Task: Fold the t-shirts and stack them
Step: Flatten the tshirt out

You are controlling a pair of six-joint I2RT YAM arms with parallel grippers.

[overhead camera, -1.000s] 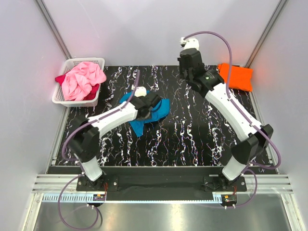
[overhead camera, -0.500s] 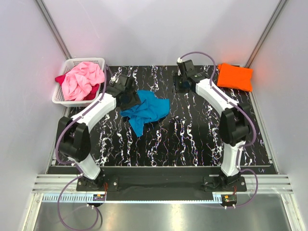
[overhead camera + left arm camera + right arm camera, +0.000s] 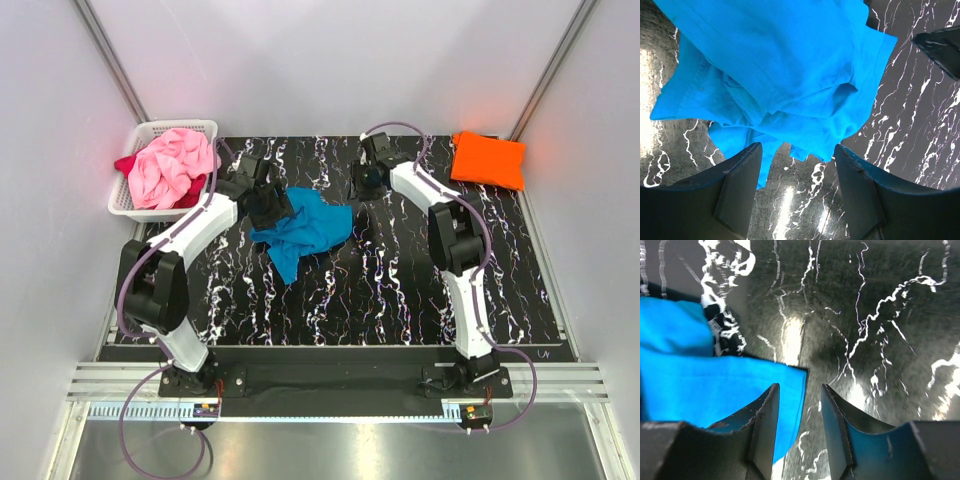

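A turquoise t-shirt (image 3: 305, 230) lies crumpled on the black marbled table (image 3: 400, 290). My left gripper (image 3: 268, 205) is open and empty at its far-left edge; in the left wrist view the turquoise t-shirt (image 3: 780, 75) lies just ahead of the left gripper (image 3: 797, 170). My right gripper (image 3: 360, 188) is open and low at the shirt's far-right corner; in the right wrist view the turquoise t-shirt's edge (image 3: 715, 385) runs between the jaws of the right gripper (image 3: 800, 407). A folded orange t-shirt (image 3: 488, 158) lies at the far right. The pink t-shirt (image 3: 170, 165) and dark red t-shirt (image 3: 125, 163) sit bunched in the basket.
A white lattice basket (image 3: 180, 126) stands at the table's far-left corner. Grey walls with metal posts close in the table on three sides. The arm bases stand on a rail along the near edge.
My left gripper has moved from over the turquoise shirt to its far-left edge. My right arm has come down from high up to the table at the shirt's far-right corner.
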